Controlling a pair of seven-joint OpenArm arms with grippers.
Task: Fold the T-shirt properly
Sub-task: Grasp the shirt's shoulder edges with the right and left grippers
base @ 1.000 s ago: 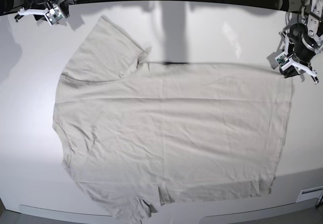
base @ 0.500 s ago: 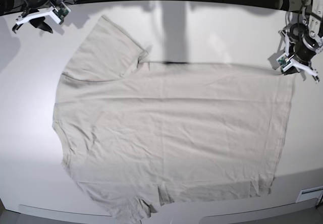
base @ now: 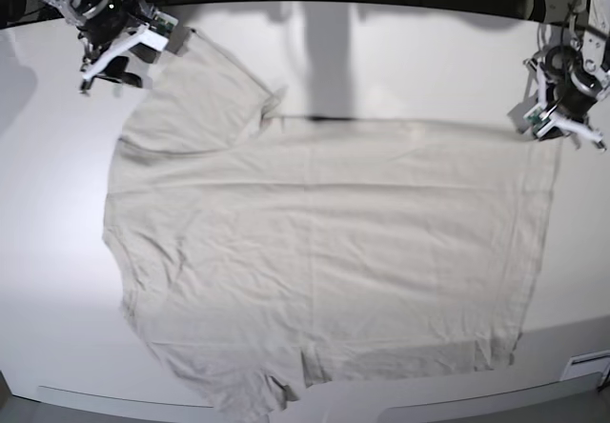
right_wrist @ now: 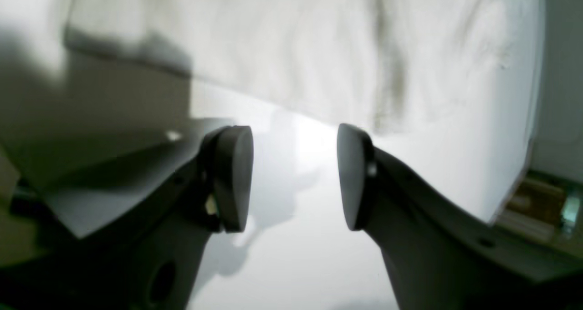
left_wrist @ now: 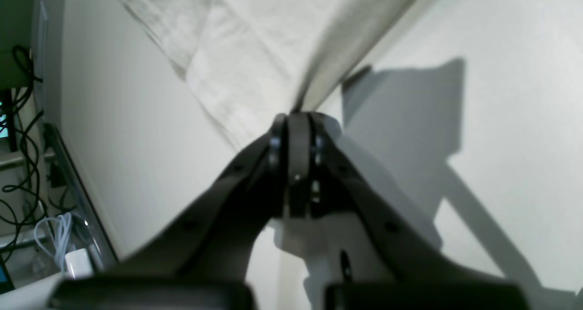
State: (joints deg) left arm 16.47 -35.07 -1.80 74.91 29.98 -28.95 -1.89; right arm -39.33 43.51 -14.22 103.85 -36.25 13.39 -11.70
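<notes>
Since a second ago, my right gripper (base: 116, 53) has been swinging down from the table's far corner toward the far sleeve, and it is now hanging beside that sleeve's outer edge, while my left gripper (base: 556, 118) is staying at the hem corner.

Nearest the camera in the base view, the T-shirt (base: 324, 261) is lying flat and spread out on the white table (base: 57, 280), its near sleeve reaching the table's front edge and its collar side pointing to that view's left. The hem is running along the view's right side.

Farther back on the right of that view, my left gripper (left_wrist: 295, 119) is clenching the far hem corner of the T-shirt (left_wrist: 268, 50); in the left wrist view the fingers are pressing together with the cloth rising out from between them in a taut ridge.

At the far left, my right gripper (right_wrist: 295, 178) is released, its two dark pads (right_wrist: 232, 178) standing well apart over bare table, with the T-shirt (right_wrist: 319, 50) lying just beyond them and nothing between them
</notes>
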